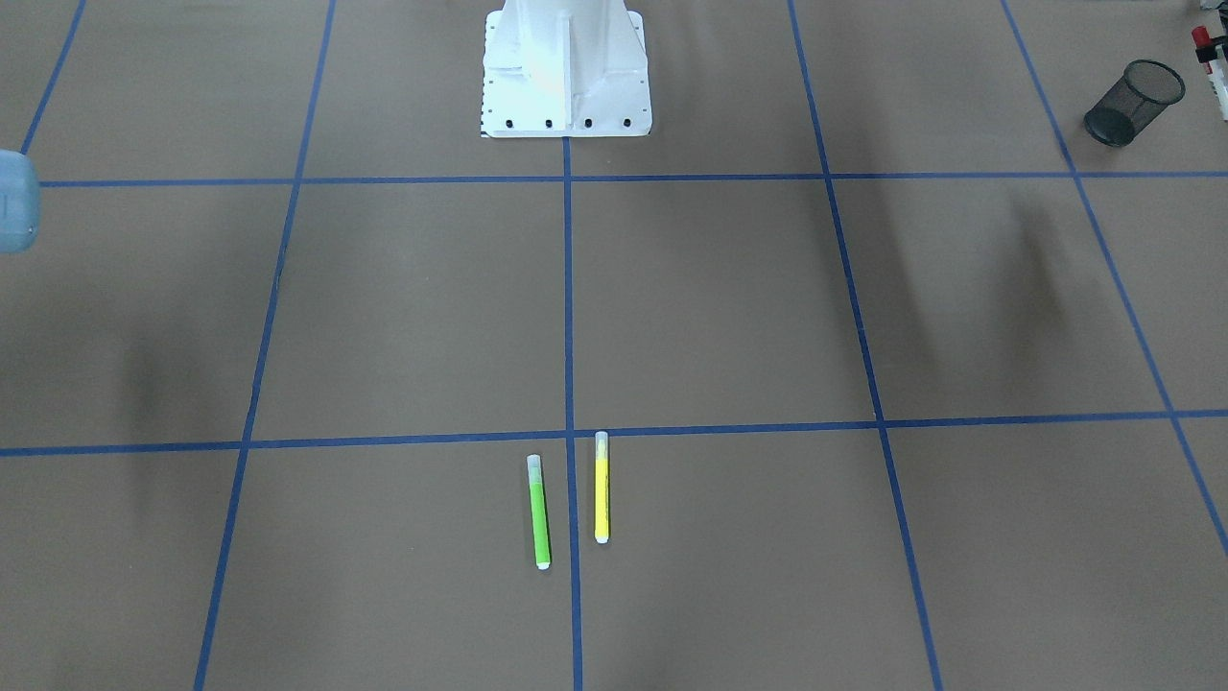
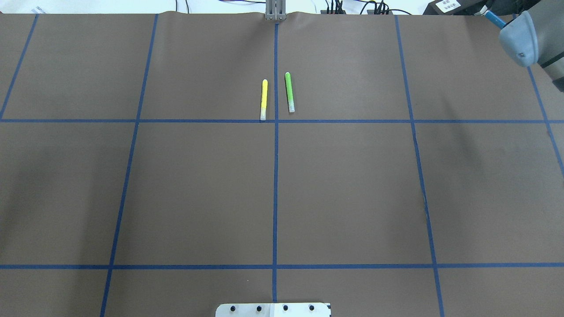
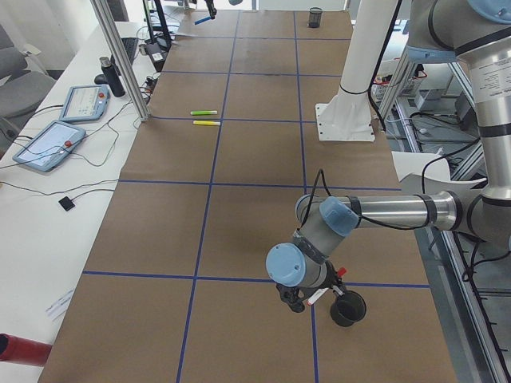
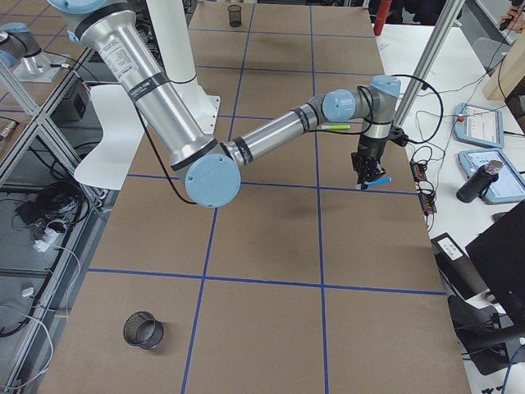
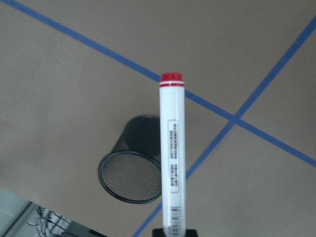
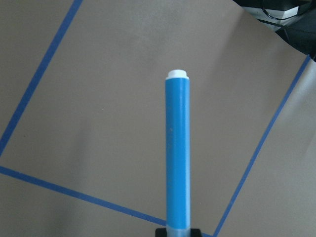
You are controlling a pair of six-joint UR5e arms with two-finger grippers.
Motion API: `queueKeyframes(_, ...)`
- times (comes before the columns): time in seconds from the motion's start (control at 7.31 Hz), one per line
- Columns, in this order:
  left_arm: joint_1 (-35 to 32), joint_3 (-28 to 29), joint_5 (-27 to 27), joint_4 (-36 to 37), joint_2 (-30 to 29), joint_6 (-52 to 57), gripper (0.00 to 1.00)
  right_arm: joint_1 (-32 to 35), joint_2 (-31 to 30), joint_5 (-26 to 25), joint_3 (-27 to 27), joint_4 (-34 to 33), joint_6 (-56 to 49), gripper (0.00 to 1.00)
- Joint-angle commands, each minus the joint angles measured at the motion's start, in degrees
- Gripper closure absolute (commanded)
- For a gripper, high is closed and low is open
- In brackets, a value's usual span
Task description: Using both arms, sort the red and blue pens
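Left gripper (image 5: pixel 175 233), pointing down from my low, level forearm, clamps the red pen (image 5: pixel 172 158) by one end; just beyond the pen, a black mesh cup (image 5: pixel 129 173) stands below. Right gripper (image 6: pixel 177 233), wrist down on my outstretched arm, pinches the blue pen (image 6: pixel 177 153) above the brown table cover (image 6: pixel 98 98).

R arm (image 4: pixel 271 139) over table (image 4: pixel 271 345) — end effector (image 4: pixel 367 177) tip w/ blue pen (image 4: pixel 381 181); mesh cup (image 4: pixel 143 330) well apart.
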Motion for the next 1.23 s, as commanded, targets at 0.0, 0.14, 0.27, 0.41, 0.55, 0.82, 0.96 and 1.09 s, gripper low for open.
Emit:
queueKeyframes(0.0, -5.2, -0.5, -2.6, 9.8, 1.4, -0.1, 1.0, 1.2, -2.3, 0.3, 0.9, -0.1, -3.4, 1.0)
queueKeyframes(0.14, -5.7, -0.1, -4.4, 12.0, 1.4, -0.2, 1.0, 1.6, -2.3, 0.3, 1.0, -0.2, -4.9, 1.0)
queueKeyframes(0.27, -5.8, 3.2, -6.0, 12.7, 1.4, 0.1, 1.0, 1.8, -2.5, 0.1, 1.1, -0.1, -4.9, 1.0)
queueKeyframes(0.41, -5.8, 6.3, -8.1, 12.7, 1.4, 0.2, 1.0, 1.8, -3.2, 0.2, 1.5, 0.0, -4.8, 1.0)
queueKeyframes(0.55, -5.8, 8.2, -9.4, 12.3, 1.9, 0.3, 1.0, 1.8, -3.2, 0.3, 1.9, -0.1, -4.8, 1.0)
queueKeyframes(0.82, -5.8, 9.4, -9.9, 12.3, 2.0, 0.3, 1.0, 1.9, -3.6, 0.4, 2.6, -0.1, -4.9, 1.0)
queueKeyframes(0.96, -5.8, 10.3, -10.2, 12.2, 2.0, 0.3, 1.0, 1.9, -4.8, 0.4, 4.0, -0.1, -4.9, 1.0)
queueKeyframes(1.09, -5.8, 10.8, -10.2, 12.3, 2.1, 0.3, 1.0, 2.0, -4.9, 0.4, 4.2, -0.2, -4.9, 1.0)
